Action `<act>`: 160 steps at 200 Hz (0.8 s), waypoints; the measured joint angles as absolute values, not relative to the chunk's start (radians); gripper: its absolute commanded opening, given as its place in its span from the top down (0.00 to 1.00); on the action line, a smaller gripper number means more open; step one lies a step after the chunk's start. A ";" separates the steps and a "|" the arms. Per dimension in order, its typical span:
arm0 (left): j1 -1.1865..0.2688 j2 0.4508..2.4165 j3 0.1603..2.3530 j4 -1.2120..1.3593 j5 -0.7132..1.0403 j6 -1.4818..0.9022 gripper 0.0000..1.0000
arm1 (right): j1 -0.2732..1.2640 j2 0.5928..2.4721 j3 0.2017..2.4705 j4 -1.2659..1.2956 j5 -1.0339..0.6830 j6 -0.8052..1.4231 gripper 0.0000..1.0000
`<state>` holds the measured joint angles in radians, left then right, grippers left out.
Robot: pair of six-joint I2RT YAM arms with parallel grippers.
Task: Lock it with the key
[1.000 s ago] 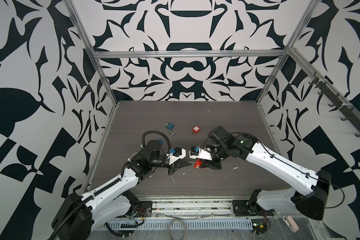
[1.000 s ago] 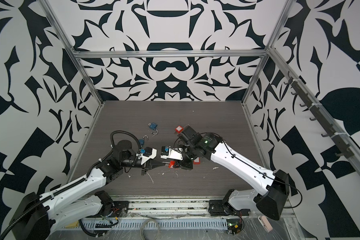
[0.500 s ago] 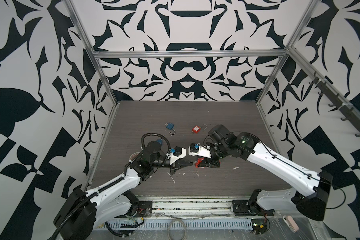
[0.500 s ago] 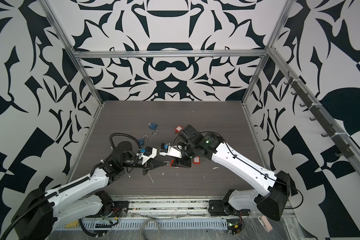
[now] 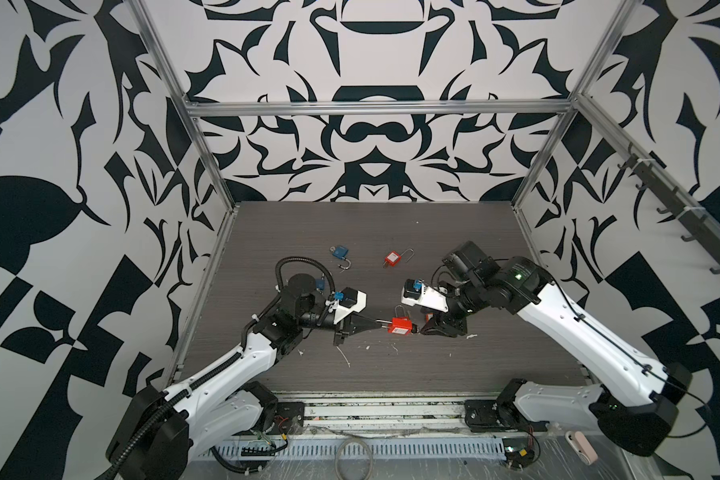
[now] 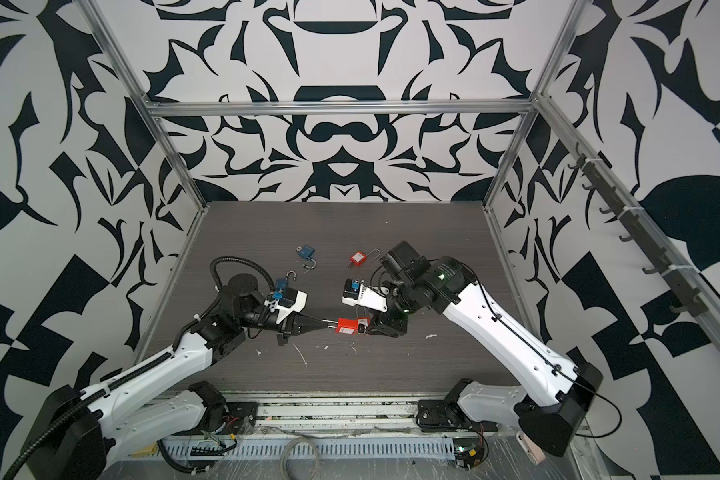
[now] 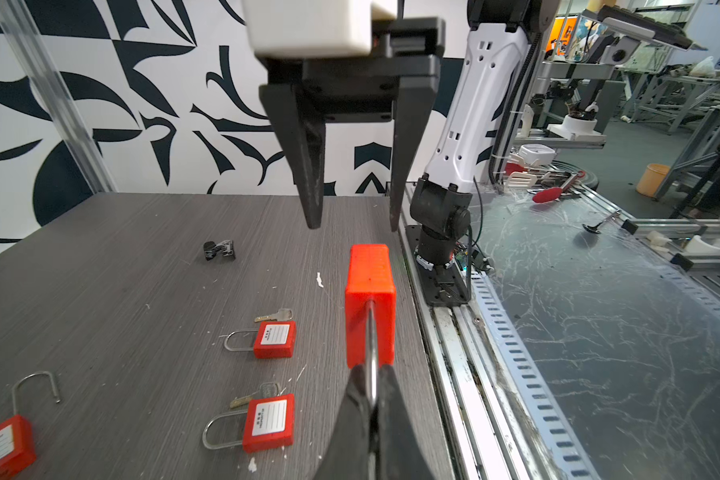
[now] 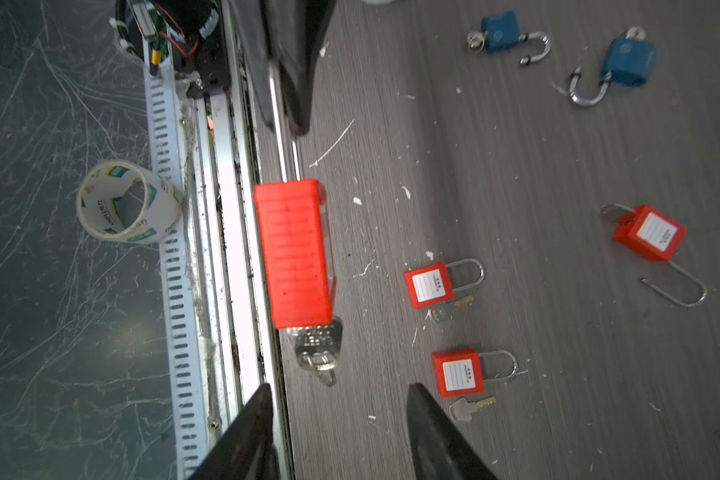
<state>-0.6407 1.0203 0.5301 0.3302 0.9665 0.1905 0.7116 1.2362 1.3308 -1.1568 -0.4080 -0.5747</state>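
A red padlock [image 5: 400,325] [image 6: 347,325] hangs in the air near the table's front edge. My left gripper [image 5: 381,326] [image 7: 373,399] is shut on its steel shackle, with the red body [image 7: 371,303] sticking out beyond the fingertips. A silver key [image 8: 317,347] with a small ring sits in the bottom of the padlock [image 8: 294,253]. My right gripper [image 5: 422,330] [image 8: 337,390] faces that end, open. Its fingers stand on either side of the key's line, a little short of it, and touch nothing. The left wrist view shows the right gripper [image 7: 354,227] just beyond the lock.
Two closed red padlocks [image 8: 429,286] [image 8: 458,372], each with a loose key beside it, lie on the table under the held lock. An open red padlock [image 5: 391,258] and a blue one [image 5: 339,252] lie farther back. The front rail [image 8: 233,257] runs directly below; a tape roll [image 8: 127,201] lies beyond it.
My right gripper has opened, let go of the key and drawn back a little to the right. The left gripper still holds the padlock by its shackle.
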 measured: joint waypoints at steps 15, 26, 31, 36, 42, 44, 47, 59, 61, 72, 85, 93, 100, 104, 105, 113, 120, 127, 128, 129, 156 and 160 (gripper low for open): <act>-0.641 1.020 0.530 0.326 0.970 0.191 1.00 | 0.712 1.259 1.330 -1.154 -0.416 -0.572 0.45; -0.641 1.020 0.530 0.322 0.971 0.191 1.00 | 0.712 1.272 1.330 -1.153 -0.432 -0.570 0.45; -0.641 1.020 0.530 0.320 0.971 0.191 1.00 | 0.712 1.276 1.330 -1.152 -0.440 -0.570 0.45; -0.641 1.020 0.531 0.319 0.971 0.191 1.00 | 0.712 1.280 1.330 -1.151 -0.447 -0.569 0.45; -0.641 1.020 0.531 0.318 0.970 0.191 1.00 | 0.712 1.285 1.330 -1.151 -0.455 -0.567 0.45; -0.641 1.020 0.531 0.317 0.971 0.191 1.00 | 0.712 1.285 1.330 -1.151 -0.456 -0.567 0.45; -0.641 1.020 0.531 0.317 0.970 0.191 1.00 | 0.712 1.288 1.330 -1.151 -0.458 -0.566 0.45; -0.641 1.020 0.531 0.318 0.970 0.190 1.00 | 0.712 1.296 1.330 -1.151 -0.469 -0.562 0.45; -0.641 1.020 0.531 0.318 0.970 0.189 1.00 | 0.712 1.298 1.330 -1.151 -0.470 -0.560 0.45; -0.641 1.020 0.531 0.320 0.970 0.187 1.00 | 0.712 1.306 1.328 -1.150 -0.473 -0.556 0.45; -0.642 1.021 0.531 0.326 0.969 0.181 1.00 | 0.712 1.318 1.322 -1.149 -0.473 -0.550 0.45; -0.642 1.021 0.531 0.332 0.969 0.178 1.00 | 0.712 1.325 1.316 -1.146 -0.473 -0.543 0.45; -0.642 1.021 0.531 0.336 0.968 0.175 1.00 | 0.712 1.331 1.308 -1.142 -0.474 -0.537 0.45; -0.641 1.021 0.531 0.337 0.968 0.174 1.00 | 0.712 1.333 1.304 -1.137 -0.474 -0.534 0.45; -0.641 1.021 0.531 0.337 0.968 0.173 1.00 | 0.712 1.335 1.302 -1.135 -0.474 -0.532 0.45; -0.641 1.021 0.531 0.342 0.966 0.169 1.00 | 0.712 1.338 1.291 -1.122 -0.471 -0.524 0.44; -0.642 1.022 0.531 0.347 0.965 0.164 1.00 | 0.712 1.338 1.278 -1.103 -0.466 -0.517 0.44; -0.643 1.022 0.530 0.352 0.964 0.159 1.00 | 0.713 1.335 1.264 -1.079 -0.455 -0.510 0.44; -0.643 1.022 0.530 0.353 0.964 0.158 1.00 | 0.713 1.335 1.262 -1.076 -0.453 -0.509 0.44; -0.643 1.022 0.530 0.354 0.964 0.157 1.00 | 0.713 1.334 1.258 -1.069 -0.450 -0.506 0.44; -0.645 1.022 0.513 0.399 0.936 0.126 1.00 | 0.729 1.287 1.171 -0.933 -0.369 -0.477 0.43; -0.646 1.022 0.509 0.403 0.932 0.123 1.00 | 0.733 1.275 1.157 -0.913 -0.353 -0.474 0.42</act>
